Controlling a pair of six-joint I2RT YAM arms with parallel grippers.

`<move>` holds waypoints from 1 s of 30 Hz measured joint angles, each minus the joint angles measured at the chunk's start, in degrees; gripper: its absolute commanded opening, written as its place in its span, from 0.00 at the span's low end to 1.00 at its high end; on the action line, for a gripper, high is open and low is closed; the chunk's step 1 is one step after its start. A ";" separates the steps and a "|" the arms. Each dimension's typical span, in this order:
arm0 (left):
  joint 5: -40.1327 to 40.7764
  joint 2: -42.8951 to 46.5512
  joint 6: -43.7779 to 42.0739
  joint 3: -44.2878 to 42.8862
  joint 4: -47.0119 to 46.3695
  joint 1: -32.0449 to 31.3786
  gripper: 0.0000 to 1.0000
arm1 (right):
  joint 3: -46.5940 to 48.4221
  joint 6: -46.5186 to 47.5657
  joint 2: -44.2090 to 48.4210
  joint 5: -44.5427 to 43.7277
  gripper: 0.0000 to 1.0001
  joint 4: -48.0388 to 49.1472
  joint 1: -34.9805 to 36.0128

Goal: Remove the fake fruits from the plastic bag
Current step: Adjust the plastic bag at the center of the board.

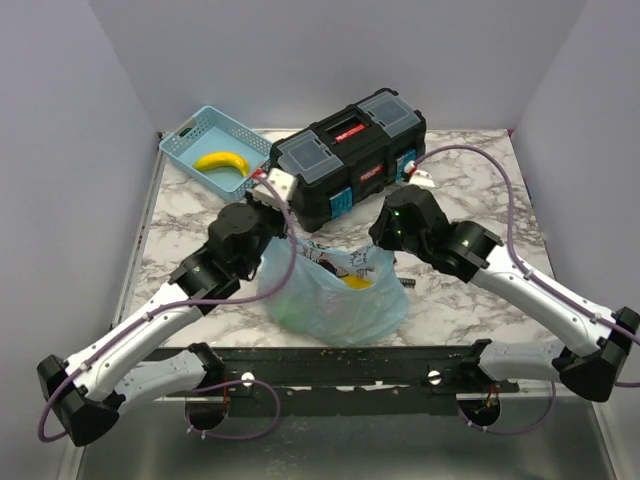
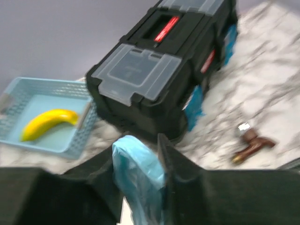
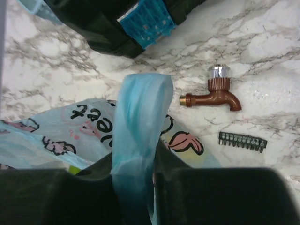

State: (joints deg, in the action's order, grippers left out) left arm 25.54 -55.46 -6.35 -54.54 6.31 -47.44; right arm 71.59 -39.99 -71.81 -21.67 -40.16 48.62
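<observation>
Enclosing a marble table [image 1: 470, 180], grey walls [image 1: 330, 50] frame left hand [image 2: 137, 161] and right hand [image 3: 133, 161] clamping the plastic bag [image 1: 335, 300].

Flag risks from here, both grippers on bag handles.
The left gripper and right gripper each pinch a thin handle of the plastic bag; pulling apart could tear it or slip free.
The bag sits near the table's front edge; a yellow-orange fruit inside could roll off if it tips.
The brown tap lies close beside the bag and may get swept.

Robot lab booth: plain grey walls [image 1: 330, 50] enclosing a marble-patterned table [image 1: 470, 180].
</observation>
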 measured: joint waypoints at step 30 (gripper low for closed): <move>-74.53 -14.69 104.15 23.08 -69.85 44.46 0.00 | -47.74 -44.92 53.81 -12.41 0.04 30.91 -0.72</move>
State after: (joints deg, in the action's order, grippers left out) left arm -48.99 -70.15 97.80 -31.46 -63.55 -2.98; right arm 23.86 -84.90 -18.00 -34.09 -9.26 47.90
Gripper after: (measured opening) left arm 0.006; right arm 0.014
